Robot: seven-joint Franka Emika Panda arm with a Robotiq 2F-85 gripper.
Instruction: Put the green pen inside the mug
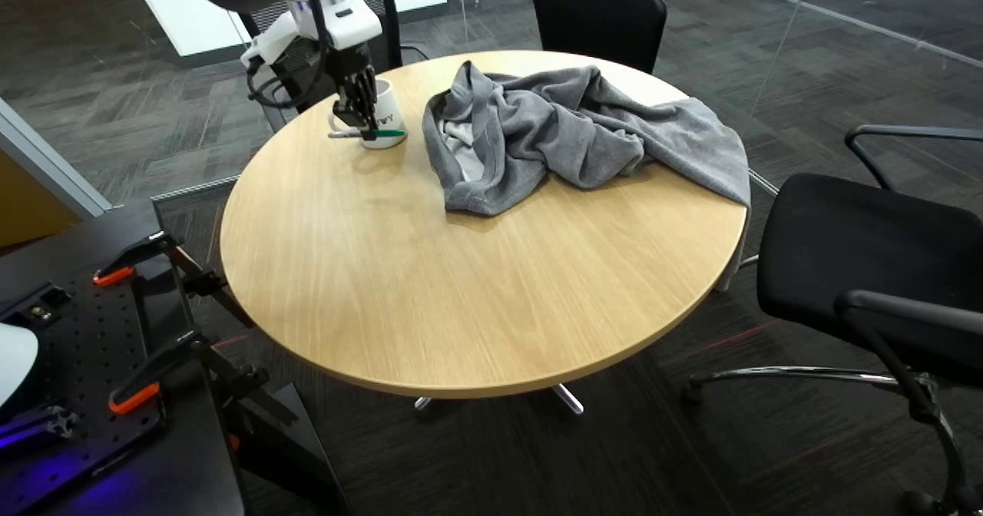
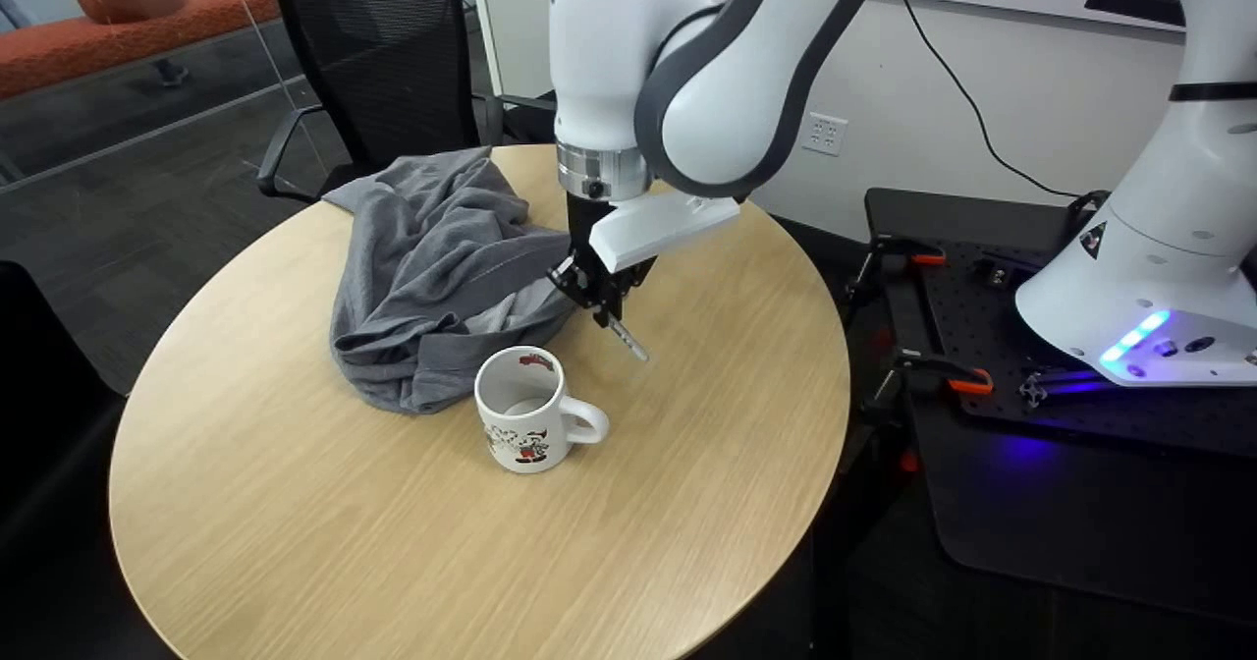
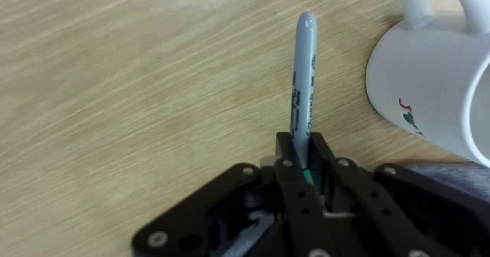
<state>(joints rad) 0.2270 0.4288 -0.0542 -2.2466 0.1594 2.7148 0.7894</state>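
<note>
Found the arm extended from its base at the right of an exterior view, over the round worktop. Recorded a bent pose, with a dark-edged link sloping down leftward to a near-vertical wrist and on to jaws aimed down, low over the surface. Noted clearance beneath.

Confirmed jaws closed on the green pen, with fingers against both sides and only the pen's thickness between. In the wrist view, observed the white barrel jutting beyond the fingertips, with a sliver of green between them. In an exterior view, noted the green end to the right of the jaws and the white end to the left, almost level.

Located the pen outside the mug, just beside but apart in the wrist view. Found the mug upright on the worktop, nearer than the jaws in an exterior view, with its handle to the right. Observed a grey cloth crumpled left of the jaws, on the far side of the mug.
</note>
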